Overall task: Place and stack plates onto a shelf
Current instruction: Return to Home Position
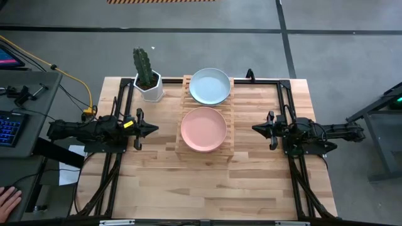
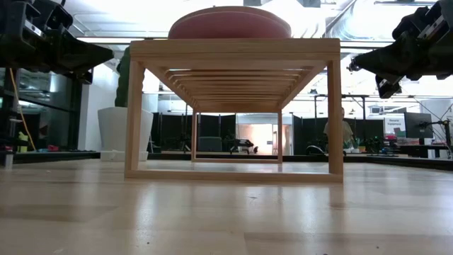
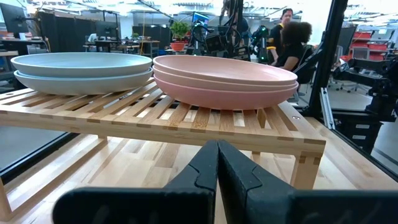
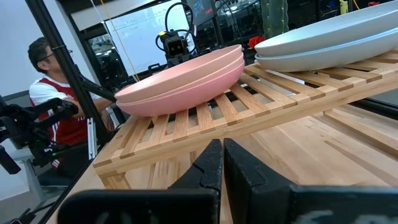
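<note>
Overhead, level and wrist views of the workspace. The wooden desk [image 1: 251, 182] carried the shelf [image 1: 229, 143], a rack of pale slats standing at the middle of the desk's far half, its long axis running from the near side to the far edge. Two dark arms lay on either side of it, well apart from the rack and pointing inward toward it.

Both plate stacks rested on the shelf's top slats. The pink stack [image 1: 203, 129] occupied the near half, and the stack topped by a light blue plate [image 1: 210, 86] occupied the far half. The wrist views showed the two stacks side by side with a narrow gap between them, each sitting level.

A white hexagonal pot [image 1: 151, 88] holding a green cactus [image 1: 143, 63] stood on the desk just beside the shelf's far left corner.

The left end effector [image 1: 156, 129] hung level with the pink stack, its fingers [image 3: 202, 177] pressed together and holding nothing. The right end effector [image 1: 254, 129] mirrored it across the shelf, likewise closed and empty.
</note>
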